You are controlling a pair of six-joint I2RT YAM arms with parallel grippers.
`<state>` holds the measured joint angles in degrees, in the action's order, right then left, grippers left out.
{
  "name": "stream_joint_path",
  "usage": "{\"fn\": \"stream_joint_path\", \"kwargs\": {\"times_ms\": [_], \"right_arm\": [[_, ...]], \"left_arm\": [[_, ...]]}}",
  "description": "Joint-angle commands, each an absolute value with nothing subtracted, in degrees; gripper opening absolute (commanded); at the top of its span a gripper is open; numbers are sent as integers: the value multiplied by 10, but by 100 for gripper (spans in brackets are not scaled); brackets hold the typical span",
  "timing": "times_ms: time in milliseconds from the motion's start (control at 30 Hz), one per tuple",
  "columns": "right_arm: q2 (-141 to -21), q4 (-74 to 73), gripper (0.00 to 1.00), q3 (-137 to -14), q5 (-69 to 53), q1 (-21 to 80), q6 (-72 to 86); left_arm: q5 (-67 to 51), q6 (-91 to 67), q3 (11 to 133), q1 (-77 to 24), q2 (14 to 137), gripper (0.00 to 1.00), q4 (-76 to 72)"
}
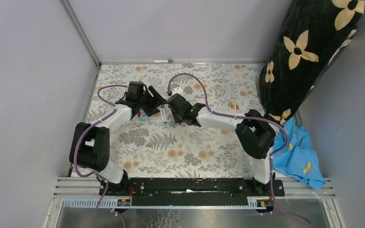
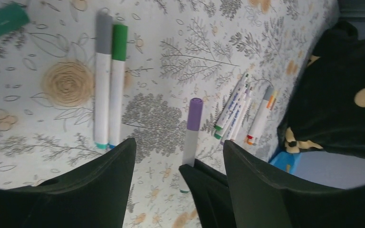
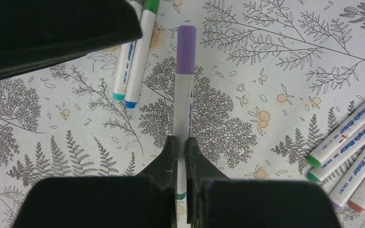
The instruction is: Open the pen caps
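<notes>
The white pen barrels (image 3: pixel 354 129) lying at the right edge read "Acrylic Marker" in blue.

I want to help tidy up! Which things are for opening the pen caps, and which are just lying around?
For the job: purple cap on the pen held by the right gripper; grey cap; green cap; pile of pens; open left gripper.

Just lying about: black flowered cushion; blue cloth.

Bare counter (image 3: pixel 275 66) flanks the purple-capped pen (image 3: pixel 184 90), bounded left by two lying pens (image 3: pixel 139 61) and right by a pen cluster (image 3: pixel 351 137).
</notes>
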<state>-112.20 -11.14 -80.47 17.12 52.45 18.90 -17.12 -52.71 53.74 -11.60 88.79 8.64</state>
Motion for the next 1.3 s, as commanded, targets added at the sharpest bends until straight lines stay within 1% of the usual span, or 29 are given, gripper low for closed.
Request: {"fn": "stream_joint_path", "kwargs": {"times_ms": [0, 400, 667, 900, 1100, 1267], "right_arm": [[-1091, -83, 0, -794, 147, 522, 196], [-1058, -72, 0, -776, 132, 522, 200], [-1049, -69, 0, -767, 124, 524, 202], [-1048, -71, 0, -763, 121, 524, 201], [-1046, -73, 0, -765, 122, 524, 200], [-1046, -78, 0, -770, 121, 524, 198]], "left_arm": [[-232, -567, 542, -128, 906, 74, 19], [-240, -597, 552, -148, 958, 70, -11], [-247, -613, 555, -149, 980, 61, -31], [-250, -617, 560, -150, 984, 51, -35], [-256, -614, 558, -151, 986, 48, -36], [-258, -608, 554, -151, 984, 43, -36]]}}
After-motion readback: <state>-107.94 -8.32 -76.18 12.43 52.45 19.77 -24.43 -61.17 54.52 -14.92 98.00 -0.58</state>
